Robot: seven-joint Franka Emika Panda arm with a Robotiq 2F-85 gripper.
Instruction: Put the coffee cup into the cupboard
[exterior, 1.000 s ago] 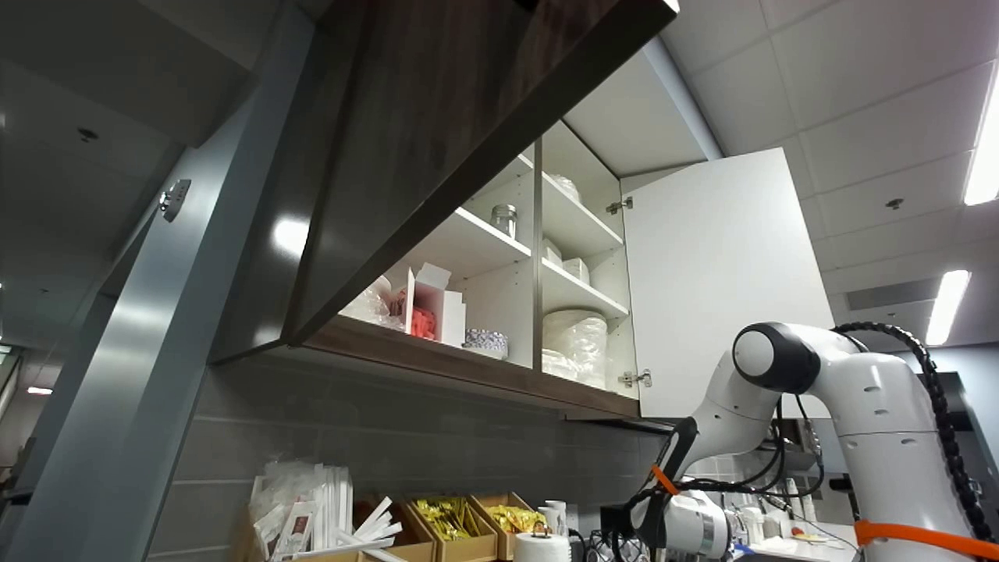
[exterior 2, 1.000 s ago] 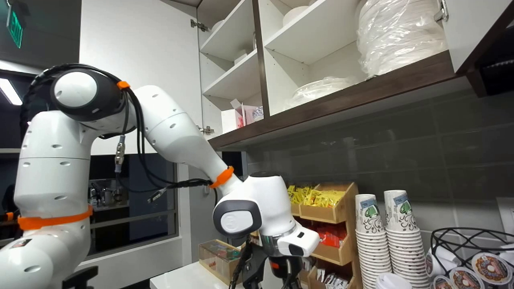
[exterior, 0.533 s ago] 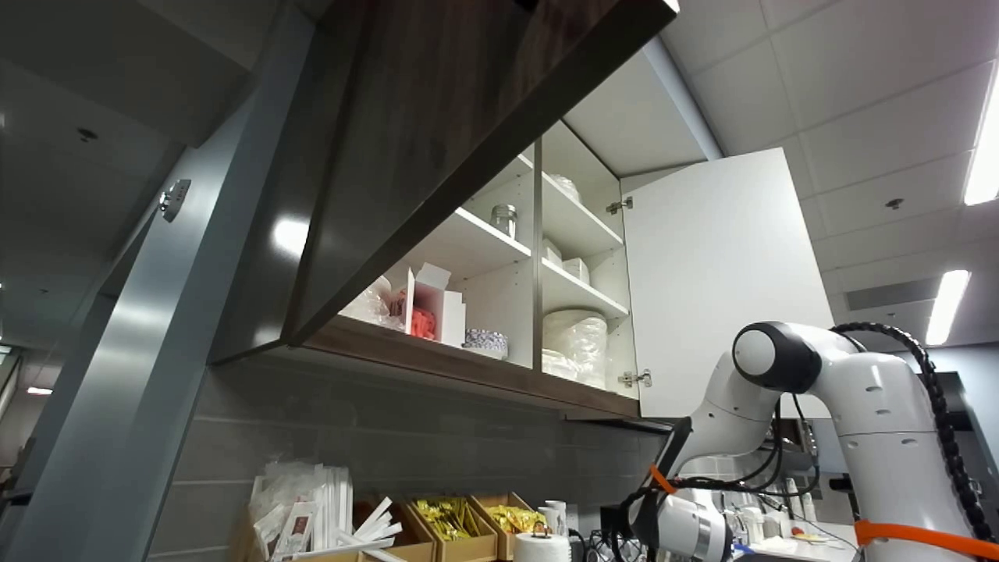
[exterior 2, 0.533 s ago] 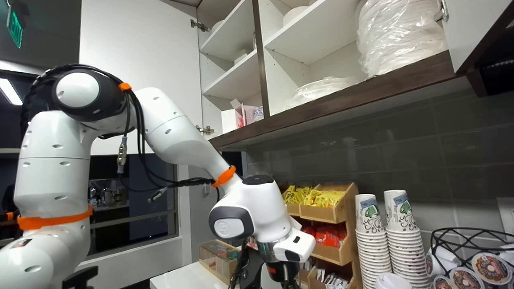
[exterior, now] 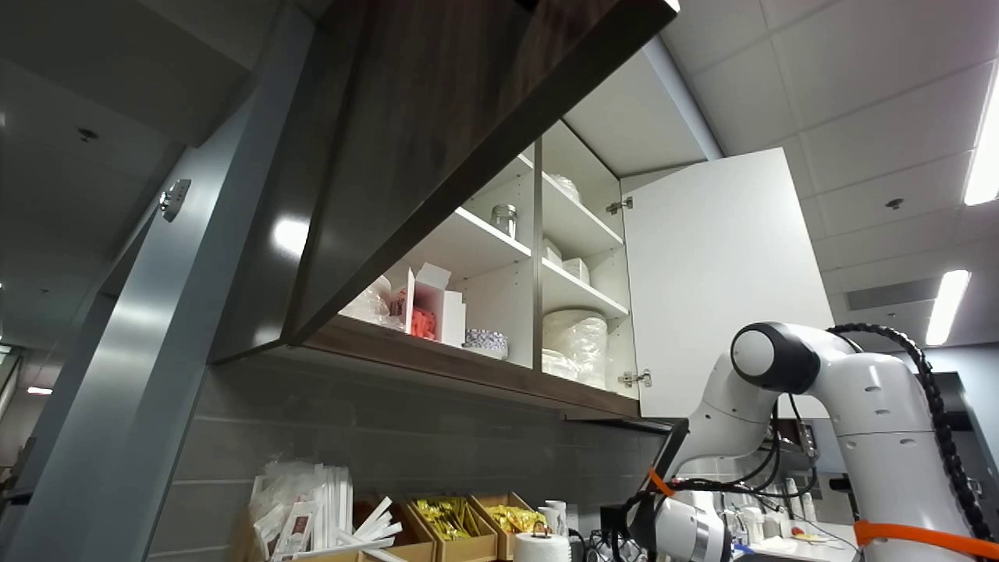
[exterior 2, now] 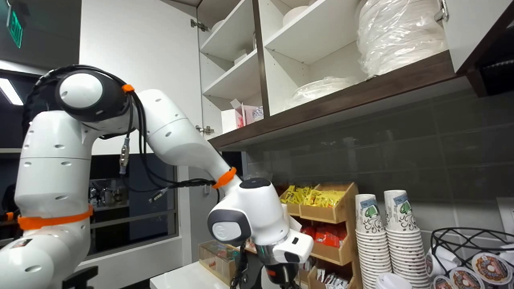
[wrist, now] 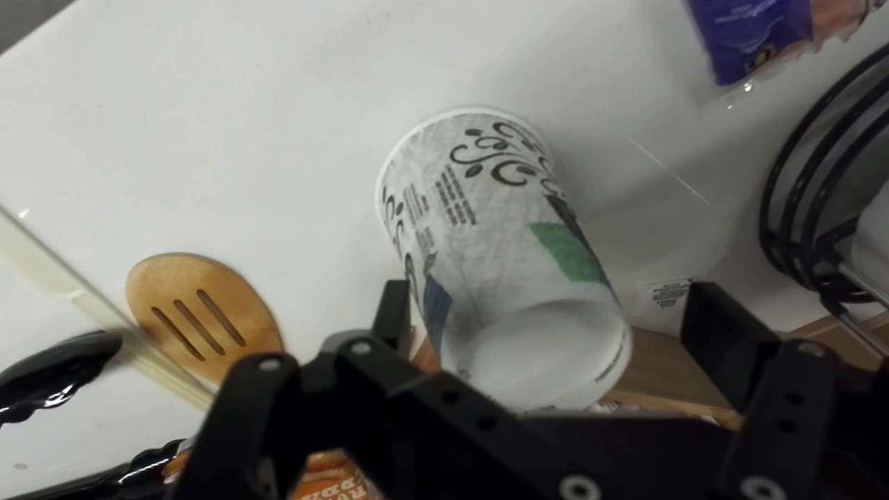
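The coffee cup (wrist: 500,229) is a white paper cup with black swirls and green and blue patches. In the wrist view it appears rim down on the white counter, with its base towards the camera. My gripper (wrist: 558,323) is open around the cup's base end. The left finger is close beside the cup; a wider gap shows on the right. In an exterior view the gripper (exterior 2: 277,281) is partly cut off by the bottom edge. The cupboard (exterior: 468,368) hangs above, its doors open; it also shows in an exterior view (exterior 2: 341,99).
A slotted wooden spoon (wrist: 201,305), black tongs (wrist: 62,368), a black wire basket (wrist: 819,180) and a purple packet (wrist: 757,42) surround the cup. Cup stacks (exterior 2: 371,245) and a wooden organiser (exterior 2: 341,216) stand along the wall. The white cupboard door (exterior: 718,289) is behind the arm.
The wrist has tilted and shifted slightly left and down in an exterior view, most of it in the first half second. The cupboard and the items around it have not moved.
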